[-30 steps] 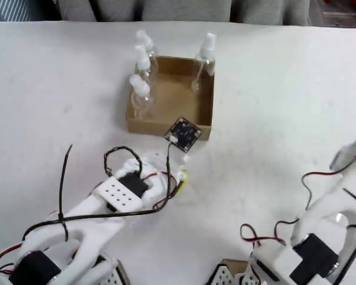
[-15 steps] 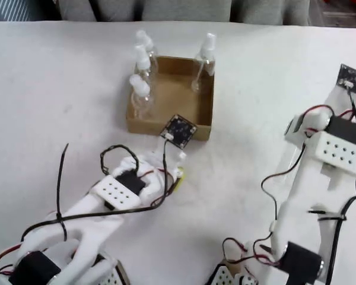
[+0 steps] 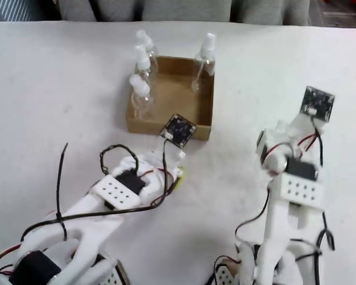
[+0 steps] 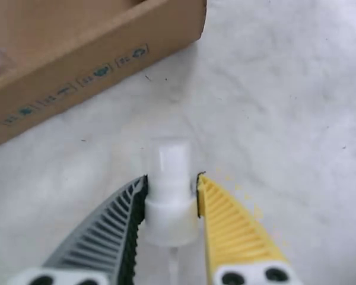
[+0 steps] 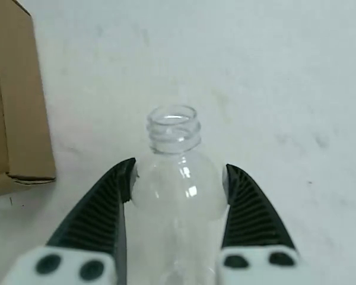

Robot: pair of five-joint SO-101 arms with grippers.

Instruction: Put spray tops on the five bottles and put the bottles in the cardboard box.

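Note:
A white spray top (image 4: 169,193) stands upright between the grey and yellow fingers of my left gripper (image 4: 171,189), which is shut on it just in front of the cardboard box (image 4: 77,53). In the high view that gripper (image 3: 179,169) sits near the box's front right corner. My right gripper (image 5: 178,172) is shut on a clear bottle (image 5: 175,190) whose threaded neck is bare. It hangs over the table to the right of the box (image 3: 166,126), at the right arm's tip (image 3: 273,155).
Several clear bottles with spray tops (image 3: 140,90) stand in the box, along its left wall and in its far right corner (image 3: 205,54). The box's corner (image 5: 15,107) is close beside the held bottle. Loose cables trail from both arms.
The right arm has swung in from the table's right edge toward the middle, carrying the bottle nearer the box. The left arm has barely shifted.

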